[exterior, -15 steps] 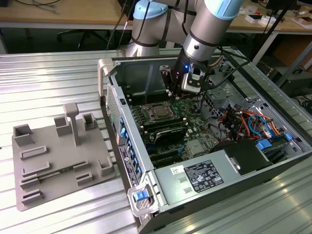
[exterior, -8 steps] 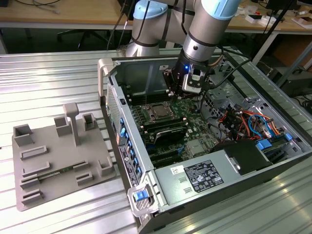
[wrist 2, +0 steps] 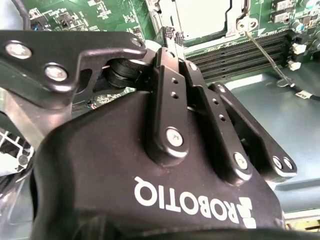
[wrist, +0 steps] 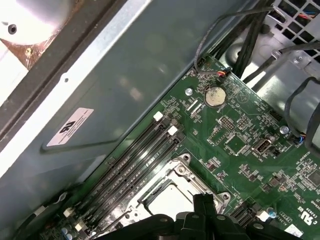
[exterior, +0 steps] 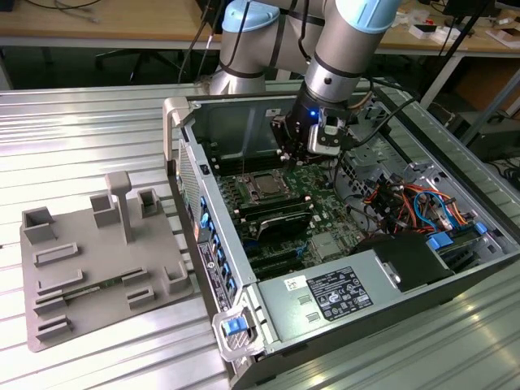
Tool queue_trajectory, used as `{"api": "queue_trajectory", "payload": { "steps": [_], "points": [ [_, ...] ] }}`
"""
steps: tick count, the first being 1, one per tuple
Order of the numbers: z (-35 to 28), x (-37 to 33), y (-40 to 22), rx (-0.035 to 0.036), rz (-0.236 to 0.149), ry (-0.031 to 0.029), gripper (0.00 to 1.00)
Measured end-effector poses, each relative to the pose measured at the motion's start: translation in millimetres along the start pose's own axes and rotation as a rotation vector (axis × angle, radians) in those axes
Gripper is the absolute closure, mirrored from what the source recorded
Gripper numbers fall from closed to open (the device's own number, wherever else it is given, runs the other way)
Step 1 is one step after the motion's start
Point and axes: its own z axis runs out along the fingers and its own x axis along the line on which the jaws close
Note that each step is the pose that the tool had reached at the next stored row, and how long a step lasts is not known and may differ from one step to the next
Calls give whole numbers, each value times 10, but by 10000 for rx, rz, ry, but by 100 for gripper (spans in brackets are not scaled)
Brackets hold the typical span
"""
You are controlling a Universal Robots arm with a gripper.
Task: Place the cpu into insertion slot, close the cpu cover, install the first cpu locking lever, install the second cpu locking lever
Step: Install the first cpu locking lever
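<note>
In the second wrist view the gripper [wrist 2: 170, 36] has its two fingers [wrist 2: 167, 85] drawn together, with no gap between them and nothing seen clamped, so it serves as a blunt pusher rather than a clamp. Its tip hangs low at one edge of the insertion slot [exterior: 262, 187], just beside the silver rim; I cannot tell whether it touches metal there.

The cpu [wrist: 172, 202] lies flat inside the slot, its pale top showing through the window of the cpu cover [wrist: 192, 175]. The cover appears to lie down around the chip rather than standing up. So the first two steps look done, and I judge the lever work to be the step in hand.

At the slot's far edge from the tip, a thin wire locking lever [wrist 2: 265, 52] slants out across the long black memory slots [wrist 2: 240, 50]. It looks unlatched, though its hook end is hard to read.

The slot sits on the green motherboard [wrist: 240, 145], with memory slots between it and the board's edge along the side wall of the computer case [exterior: 244, 122].

By my reckoning, seating a lever calls for firm downward pressure on a thin, springy wire, followed by a small sideways nudge under its catch. The closed tip must stay on the wire and not slide off onto the cover or the board
</note>
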Motion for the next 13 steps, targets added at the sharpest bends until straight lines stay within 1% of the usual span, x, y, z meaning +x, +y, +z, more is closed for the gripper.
{"api": "queue_trajectory", "payload": {
  "steps": [4, 13],
  "points": [
    [1, 0, 0, 14, -335, 3, 89],
    [2, 0, 0, 42, -928, 10, 89]
  ]
}}
